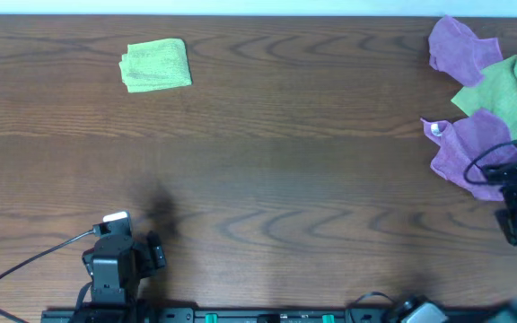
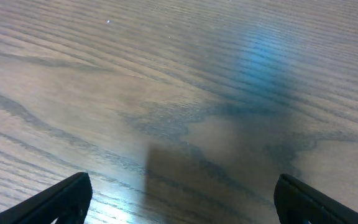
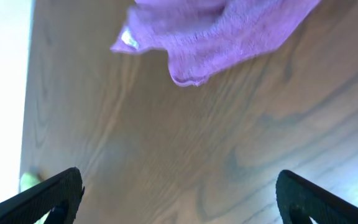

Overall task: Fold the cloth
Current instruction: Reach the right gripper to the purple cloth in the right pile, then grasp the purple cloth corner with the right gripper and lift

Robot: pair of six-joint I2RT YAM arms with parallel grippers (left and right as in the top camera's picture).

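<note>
1. Dark wood-grain counter (image 1: 267,152). The cloth (image 1: 469,148) lies crumpled near its right edge, long axis diagonal, white tag (image 1: 435,128) toward centre.
2. Right end effector (image 3: 179,182), spread wide and empty, hovers just beside the cloth, which lies ahead of its fingers.
3. Left end effector (image 2: 183,186), wide and empty, is well apart, so the right arm is nearer.

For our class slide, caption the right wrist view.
Open right claw over wooden table, tagged purple cloth lying ahead.
</note>
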